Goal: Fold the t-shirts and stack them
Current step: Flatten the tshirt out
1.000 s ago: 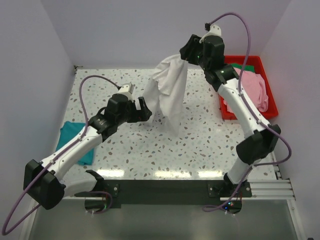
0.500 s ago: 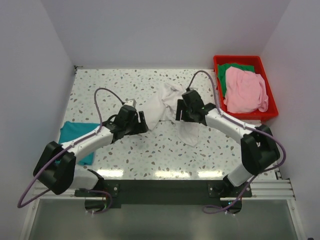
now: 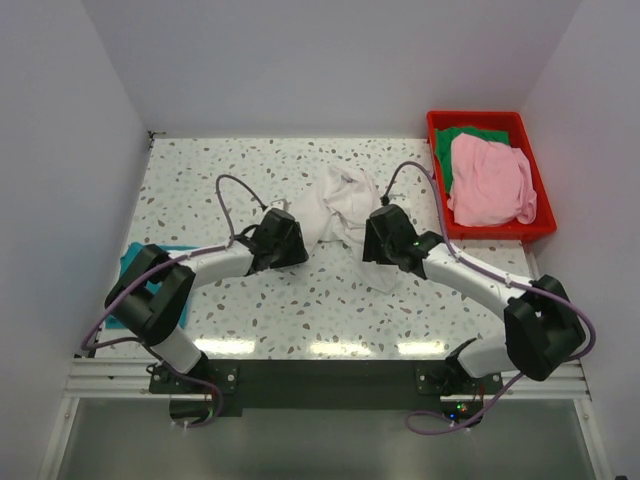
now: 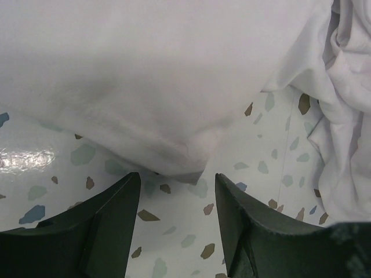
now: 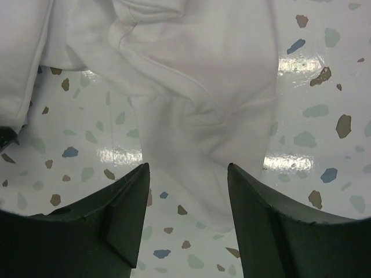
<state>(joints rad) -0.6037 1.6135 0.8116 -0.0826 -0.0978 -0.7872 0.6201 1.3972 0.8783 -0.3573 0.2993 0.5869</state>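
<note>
Only overhead shows pink t-shirt in bin.

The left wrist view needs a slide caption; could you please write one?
Open left gripper facing a corner of the off-white t-shirt on the speckled table.

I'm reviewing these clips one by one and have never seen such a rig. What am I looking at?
Two robot arms are bolted at the near edge of a table. One picture looks down from above; the other two come from a camera on each wrist, its dark fingers at the bottom. An off-white t-shirt lies crumpled mid-table. The left gripper is open, a shirt corner just ahead of it; the right gripper is open with cloth lying between its fingers. Neither grips anything. A teal t-shirt lies at the left, partly hidden by the left arm. A red bin at the far right holds a pink t-shirt and a green t-shirt.
</note>
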